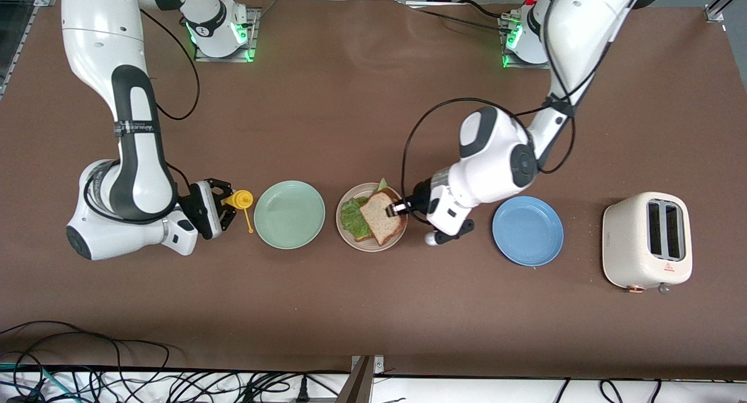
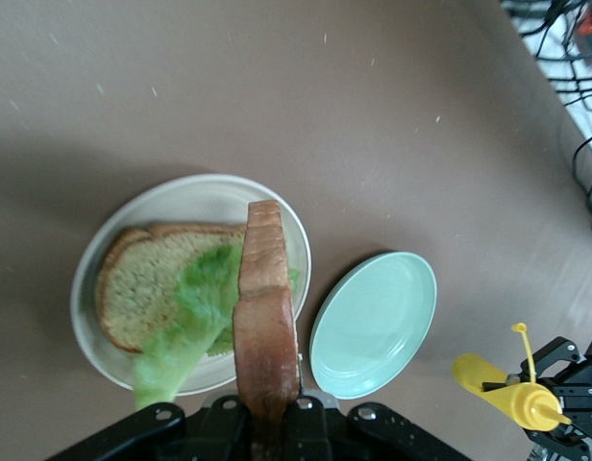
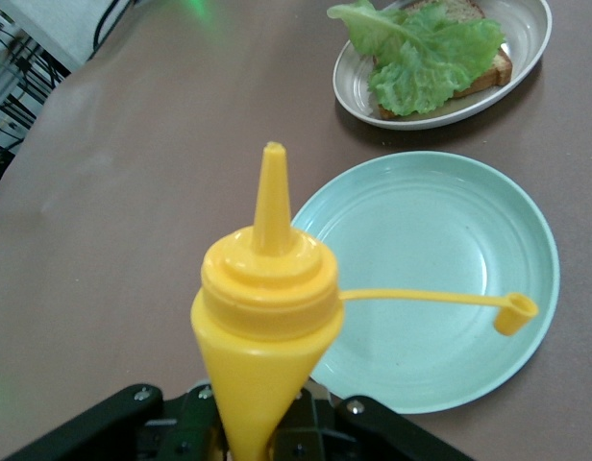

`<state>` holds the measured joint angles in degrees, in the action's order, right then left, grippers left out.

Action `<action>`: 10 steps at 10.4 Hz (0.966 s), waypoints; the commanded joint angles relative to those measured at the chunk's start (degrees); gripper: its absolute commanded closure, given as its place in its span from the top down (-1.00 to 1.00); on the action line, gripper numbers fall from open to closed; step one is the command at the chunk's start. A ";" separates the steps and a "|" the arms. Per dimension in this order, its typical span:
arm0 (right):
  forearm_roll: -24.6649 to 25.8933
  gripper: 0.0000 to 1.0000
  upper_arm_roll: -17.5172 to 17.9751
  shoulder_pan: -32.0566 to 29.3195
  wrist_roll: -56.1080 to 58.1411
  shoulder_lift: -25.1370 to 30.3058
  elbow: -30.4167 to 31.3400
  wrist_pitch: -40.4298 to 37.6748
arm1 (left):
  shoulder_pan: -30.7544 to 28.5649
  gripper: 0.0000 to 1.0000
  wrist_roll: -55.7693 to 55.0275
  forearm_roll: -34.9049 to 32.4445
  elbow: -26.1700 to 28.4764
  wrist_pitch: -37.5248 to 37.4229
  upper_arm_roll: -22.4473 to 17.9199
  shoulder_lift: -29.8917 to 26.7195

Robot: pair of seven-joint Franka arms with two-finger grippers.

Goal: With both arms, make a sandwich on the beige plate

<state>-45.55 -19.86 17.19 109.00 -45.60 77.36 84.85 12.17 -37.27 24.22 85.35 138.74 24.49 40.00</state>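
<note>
Three plates on brown table (image 1: 362, 82); left gripper (image 1: 398, 207) fingers grip bread slice (image 1: 382, 216); right gripper (image 1: 229, 207) fingers grip mustard bottle (image 1: 240, 200)

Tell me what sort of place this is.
Probably a robotics lab staged as a kitchen counter. Two arms are bolted to a brown table, with loose cables along its edge. The left gripper holds bread over the beige plate, the right gripper holds a yellow bottle, near a green plate.
</note>
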 commanded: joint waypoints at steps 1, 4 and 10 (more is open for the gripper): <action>-5.67 -1.00 0.87 -3.64 8.56 -1.67 1.56 -3.27 | 2.77 -1.00 -4.37 -4.16 -0.27 2.06 -0.94 0.96; -12.34 -1.00 0.87 -6.37 14.74 -5.80 1.65 -6.26 | 3.82 -1.00 -4.82 -4.97 -0.35 2.15 -0.94 1.48; -14.92 -0.58 0.87 -9.10 21.52 -8.36 1.74 -9.08 | 9.10 -0.95 -6.23 -4.97 -0.36 7.07 -5.33 3.07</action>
<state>-59.69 -19.68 9.50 129.33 -54.06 79.49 77.70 20.52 -41.83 20.77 85.40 144.93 20.12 42.79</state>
